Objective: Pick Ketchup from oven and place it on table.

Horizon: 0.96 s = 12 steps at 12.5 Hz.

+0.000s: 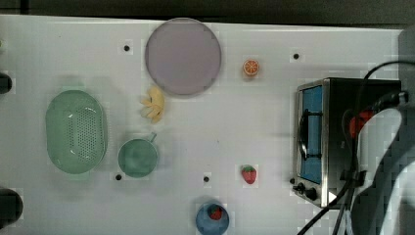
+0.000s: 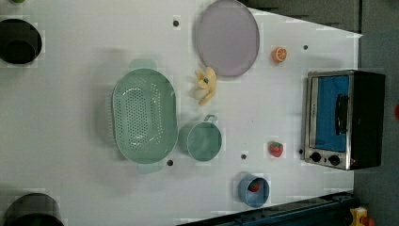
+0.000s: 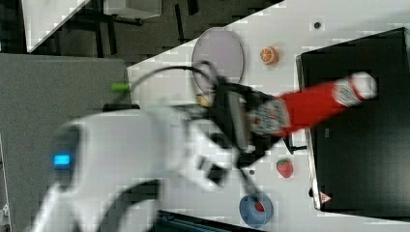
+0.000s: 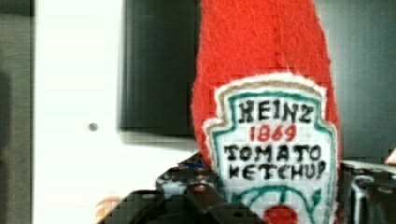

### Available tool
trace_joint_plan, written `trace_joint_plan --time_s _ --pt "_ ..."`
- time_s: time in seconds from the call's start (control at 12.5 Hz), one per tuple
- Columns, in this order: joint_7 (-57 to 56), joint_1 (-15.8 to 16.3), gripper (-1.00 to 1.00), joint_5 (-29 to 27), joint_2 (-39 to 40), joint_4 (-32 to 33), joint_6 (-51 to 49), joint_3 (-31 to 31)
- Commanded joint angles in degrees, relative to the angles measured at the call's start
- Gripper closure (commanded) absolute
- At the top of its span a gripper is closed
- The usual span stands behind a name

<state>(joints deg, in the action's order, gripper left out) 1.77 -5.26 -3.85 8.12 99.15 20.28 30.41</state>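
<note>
I am holding the ketchup (image 3: 309,105) in my gripper (image 3: 251,121), clamped around its labelled lower body, with the capped end pointing out over the black top of the oven (image 3: 360,130). The bottle is clear of the surface, tilted in the right view. I am judging the lift complete; carrying it well means keeping the grip firm, clearing the oven's edge, and heading for bare table (image 1: 244,127), avoiding the strawberry (image 1: 248,174)

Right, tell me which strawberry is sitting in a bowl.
The strawberry at the top view's bottom edge: it sits inside the small blue bowl. The other strawberry lies bare on the white table, nearer the oven.
</note>
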Motion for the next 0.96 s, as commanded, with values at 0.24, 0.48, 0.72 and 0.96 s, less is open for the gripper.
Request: trace_joint_plan --time_s 0.24,0.48,0.72,0.96 --pt "0.7 5.8 -0.29 3.1 -4.4 -9.1 -13.5 -11.4" --pt "0.7 7.7 -0.29 3.1 -4.2 -8.3 -15.0 -19.8" --pt "0.8 8.3 -0.29 3.1 -4.2 -3.5 -14.7 -25.6" --pt "0.8 8.4 -0.29 3.1 -4.2 5.3 -11.1 -27.3"
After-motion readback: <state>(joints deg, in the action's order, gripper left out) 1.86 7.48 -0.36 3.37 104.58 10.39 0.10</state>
